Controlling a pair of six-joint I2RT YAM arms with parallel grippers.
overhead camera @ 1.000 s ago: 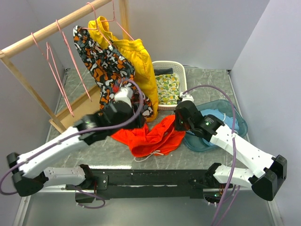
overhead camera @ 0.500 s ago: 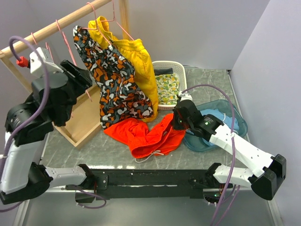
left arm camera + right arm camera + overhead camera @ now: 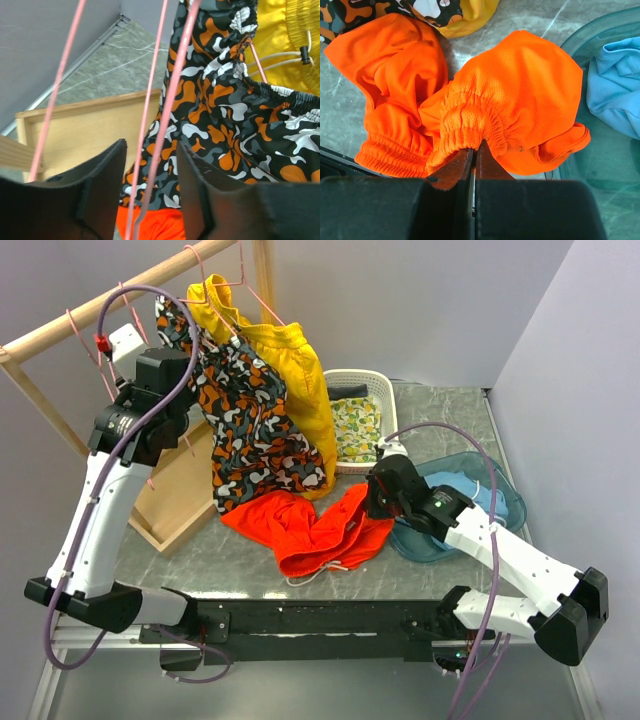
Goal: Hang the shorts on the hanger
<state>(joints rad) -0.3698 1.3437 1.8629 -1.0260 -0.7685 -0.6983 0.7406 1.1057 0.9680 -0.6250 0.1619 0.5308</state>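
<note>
- Left gripper (image 3: 150, 162) has swung up from the table (image 3: 250, 565) to the rail (image 3: 100, 308); its jaws are apart, straddling the hanger (image 3: 170, 100) wire, not clamped.
- Right gripper (image 3: 472, 155) is pinched shut on the waistband of the shorts (image 3: 320, 530), which lie heaped on the table.
- The orange shorts are not hung yet; fetching the hanger and threading remain.

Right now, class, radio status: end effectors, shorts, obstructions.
Left end effector open around hanger wire. Right end effector shut on shorts waistband; shorts not yet hung. Camouflage shorts crowd the hanger.
</note>
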